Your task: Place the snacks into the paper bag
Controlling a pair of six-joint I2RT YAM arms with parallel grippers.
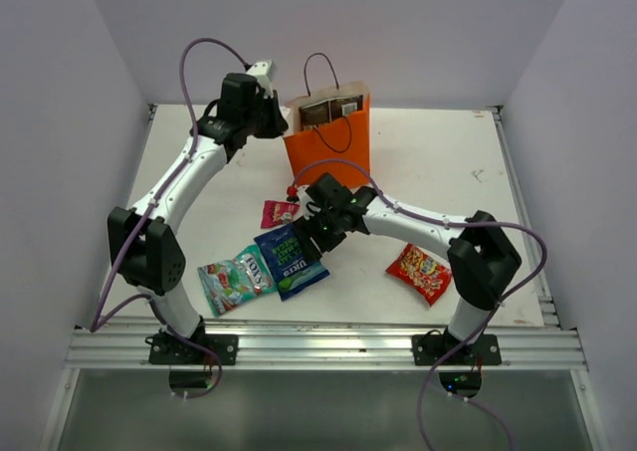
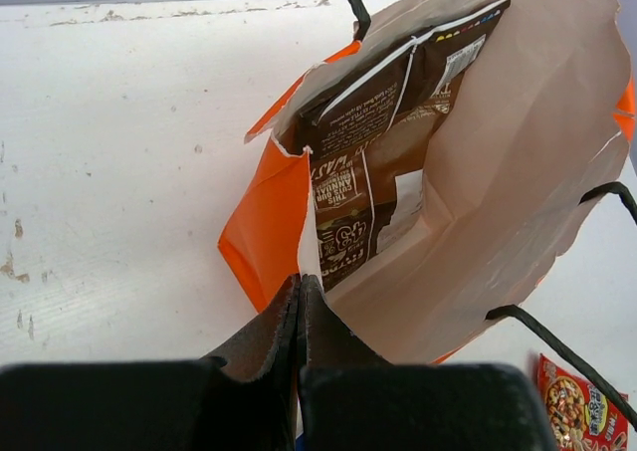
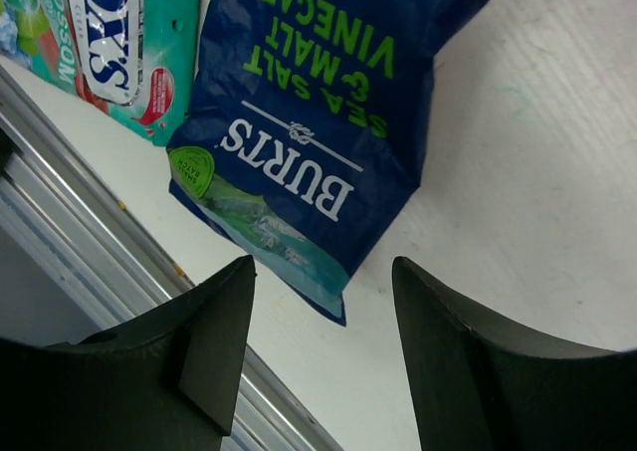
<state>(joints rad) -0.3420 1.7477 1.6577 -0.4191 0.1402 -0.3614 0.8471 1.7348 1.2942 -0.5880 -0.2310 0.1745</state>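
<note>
The orange paper bag stands open at the back middle, with the dark brown packet upright inside it. My left gripper is shut on the bag's left rim; in the left wrist view its jaws pinch the paper edge of the bag next to the brown packet. My right gripper is open and empty just above the blue packet, whose lower corner lies between the jaws in the right wrist view.
The teal-green packet lies left of the blue one, touching it, and shows in the right wrist view. The small pink-red packet lies in front of the bag. The red-orange packet lies at the front right. A metal rail borders the near edge.
</note>
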